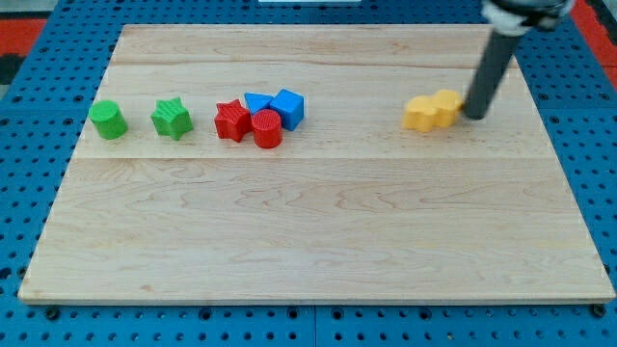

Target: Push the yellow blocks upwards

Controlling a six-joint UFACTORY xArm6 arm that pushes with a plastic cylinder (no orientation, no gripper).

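Observation:
Two yellow blocks sit touching at the view's upper right: one (420,114) on the left and one (446,104) on the right, slightly higher; their shapes are hard to make out. My tip (473,116) stands just to the right of the right yellow block, touching or nearly touching it. The dark rod rises from there toward the view's top right.
A green cylinder (108,120) and a green star (172,119) lie at the left. A red star (230,120), a red cylinder (267,128) and two blue blocks (256,102) (288,107) cluster left of centre. The wooden board (318,222) lies on a blue pegboard.

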